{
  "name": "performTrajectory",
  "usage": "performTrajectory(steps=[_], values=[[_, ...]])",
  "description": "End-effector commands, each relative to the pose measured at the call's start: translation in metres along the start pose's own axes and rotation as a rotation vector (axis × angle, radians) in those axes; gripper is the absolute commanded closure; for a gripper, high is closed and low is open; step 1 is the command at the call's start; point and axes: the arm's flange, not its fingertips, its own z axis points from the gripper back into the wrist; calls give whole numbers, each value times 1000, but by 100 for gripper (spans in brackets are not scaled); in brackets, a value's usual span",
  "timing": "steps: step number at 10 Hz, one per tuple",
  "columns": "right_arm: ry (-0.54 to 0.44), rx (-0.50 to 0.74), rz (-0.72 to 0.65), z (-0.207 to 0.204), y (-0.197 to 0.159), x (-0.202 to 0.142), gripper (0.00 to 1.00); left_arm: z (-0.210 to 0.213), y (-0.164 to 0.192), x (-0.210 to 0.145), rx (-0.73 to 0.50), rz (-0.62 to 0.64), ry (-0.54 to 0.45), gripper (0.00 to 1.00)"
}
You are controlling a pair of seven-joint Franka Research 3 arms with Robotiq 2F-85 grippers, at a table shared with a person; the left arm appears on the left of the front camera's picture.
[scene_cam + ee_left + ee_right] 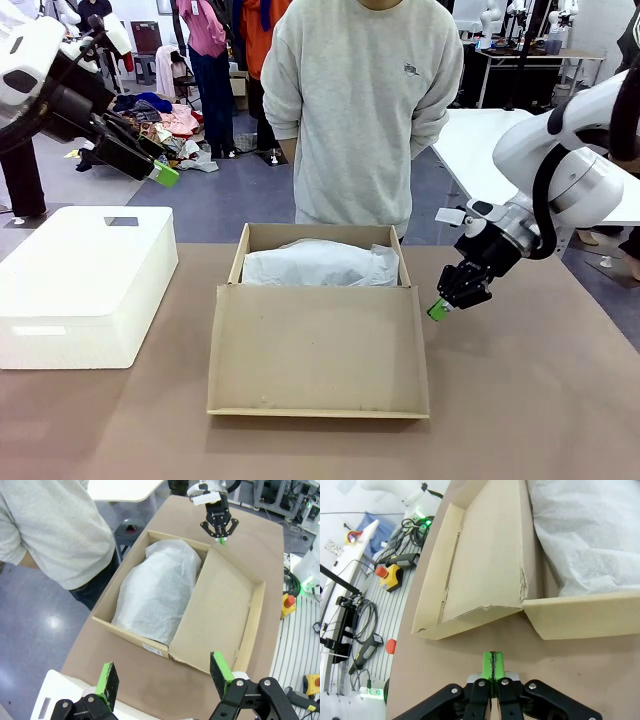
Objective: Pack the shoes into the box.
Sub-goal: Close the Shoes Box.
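The brown cardboard box (240, 262) stands open at the table's middle, its lid flap (318, 365) lying flat toward me. White tissue paper (320, 265) covers its inside, and the shoes are hidden. My right gripper (438, 309) hangs shut and empty just off the box's right front corner, low over the table. The right wrist view has its green pads (494, 665) pressed together before the box (485, 565). My left gripper (160, 172) is raised high at the far left, open and empty. In its own view the open left gripper (165, 677) looks down on the box (220, 610).
A larger white box (85, 285) sits on the table at the left. A person in a grey sweatshirt (360, 100) stands at the far edge right behind the cardboard box. Bare table lies in front and to the right.
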Motion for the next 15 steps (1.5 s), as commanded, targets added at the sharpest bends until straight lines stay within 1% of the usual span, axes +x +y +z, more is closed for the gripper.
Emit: performTrajectory(steps=[1,5,10,13,15], values=[[-20,-1,43,-8,-11,-1,100,0,2,-1,-10,-12,-10,4],[-66,5,105,-30,-13,-6,100,0,2,-1,-10,-12,-10,4],[-92,7,145,-41,-15,-3,100,0,2,-1,-10,-12,-10,4],[-103,31,164,-52,-17,1,100,0,2,-1,-10,-12,-10,4],[-112,70,186,-54,-11,4,100,0,2,-1,-10,-12,-10,4]])
